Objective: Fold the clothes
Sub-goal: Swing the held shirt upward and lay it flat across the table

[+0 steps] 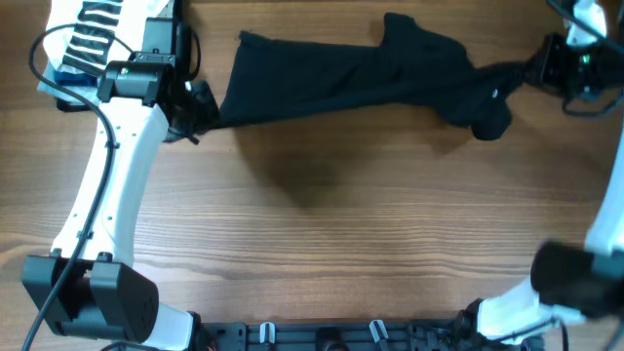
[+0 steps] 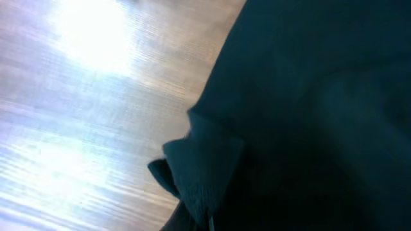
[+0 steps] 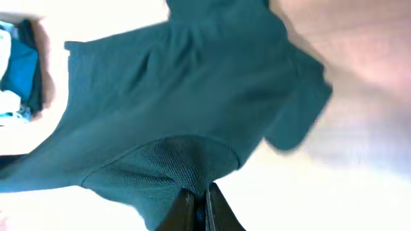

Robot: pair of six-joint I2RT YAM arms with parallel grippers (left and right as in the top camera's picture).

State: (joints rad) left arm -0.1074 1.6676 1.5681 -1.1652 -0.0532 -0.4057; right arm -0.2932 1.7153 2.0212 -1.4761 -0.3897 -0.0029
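The black T-shirt [image 1: 361, 78] is stretched across the far part of the table between my two grippers. My left gripper [image 1: 198, 115] is shut on its left end; in the left wrist view the dark cloth [image 2: 302, 115] fills the right side, bunched where the jaws hold it. My right gripper [image 1: 539, 68] is shut on its right end, near the collar. In the right wrist view the shirt [image 3: 173, 109] spreads away from my pinched fingers [image 3: 200, 204]. A sleeve [image 1: 490, 122] hangs toward the front.
A white garment with black stripes [image 1: 97, 29] lies on blue folded pieces [image 1: 60, 76] at the far left corner; the blue pieces also show in the right wrist view [image 3: 19, 70]. The wooden table [image 1: 341, 234] stretches toward the front.
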